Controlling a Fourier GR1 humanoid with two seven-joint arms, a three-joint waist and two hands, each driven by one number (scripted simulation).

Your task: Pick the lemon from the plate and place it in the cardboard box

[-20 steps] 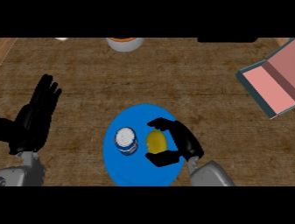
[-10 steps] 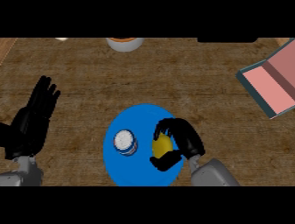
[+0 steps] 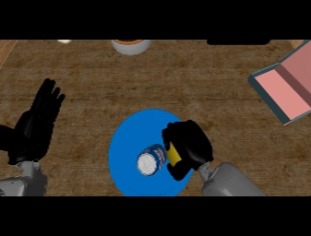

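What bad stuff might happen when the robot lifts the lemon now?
The right hand curls round the lemon right beside a small white-topped can on the blue plate, so lifting might bump the can. The cardboard box lies far off at the upper right, so the lemon might slip out on the way.

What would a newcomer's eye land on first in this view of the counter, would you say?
The bright blue plate at lower centre stands out, with the black right hand curled round the yellow lemon at its right side, beside a small white-topped can. Then the open cardboard box, pink inside, at the upper right, and the left hand resting open at the left.
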